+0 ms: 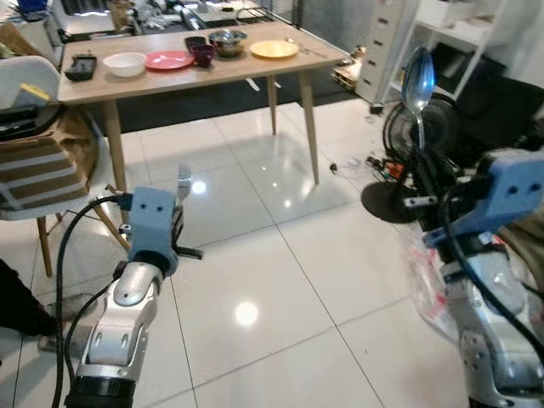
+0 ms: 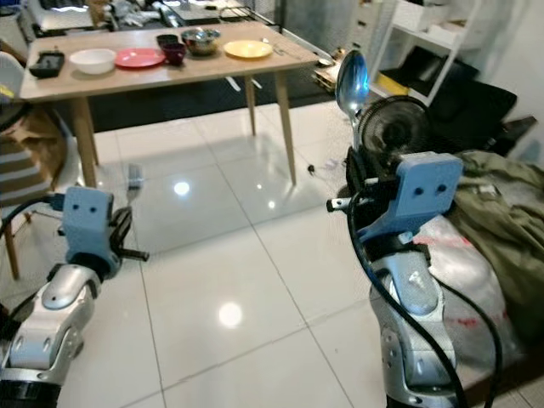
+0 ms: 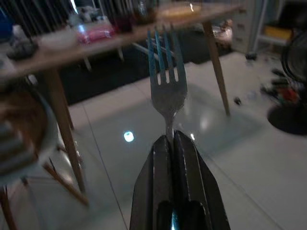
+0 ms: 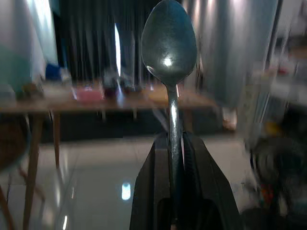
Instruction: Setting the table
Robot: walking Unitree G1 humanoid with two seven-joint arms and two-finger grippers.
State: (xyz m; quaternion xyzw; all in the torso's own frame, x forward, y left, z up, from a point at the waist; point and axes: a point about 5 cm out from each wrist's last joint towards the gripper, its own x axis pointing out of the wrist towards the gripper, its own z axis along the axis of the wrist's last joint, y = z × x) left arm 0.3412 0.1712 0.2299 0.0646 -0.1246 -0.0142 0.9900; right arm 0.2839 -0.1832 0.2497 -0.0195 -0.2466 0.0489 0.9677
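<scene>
both silver arms rise from the lower edge of the head views, over a glossy white tiled floor (image 1: 280,255). left pincer (image 3: 171,141) is clamped tight on the handle of a fork (image 3: 165,79); the fork's long axis runs straight on from the fingers, tines pointing away from the wrist toward the table (image 1: 221,72), and in the head views its tines (image 1: 183,180) peek up just above the blue wrist housing. right pincer (image 4: 175,139) is squeezed shut on the stem of a spoon (image 4: 169,43), which points forward and somewhat upward, handle between the fingers and bowl at the far end, its hollow face toward the wrist camera; from the head the bowl (image 1: 417,78) shines above the right arm, in front of a black floor fan (image 1: 416,136). both utensils are held in the air, well apart from the table. farther back the wooden table carries a row of dishes: a dark tray (image 1: 80,67) at the robot's left end, then a white bowl (image 1: 124,64), a pink plate (image 1: 169,59), a small dark cup (image 1: 202,54), a metal bowl (image 1: 227,41) and a yellow plate (image 1: 274,49). a chair (image 1: 38,161) with a striped cushion stands beside the table's left end. a white shelf unit (image 1: 442,42) stands at the right, and an olive cloth heap (image 2: 501,204) lies just beside the right arm.
</scene>
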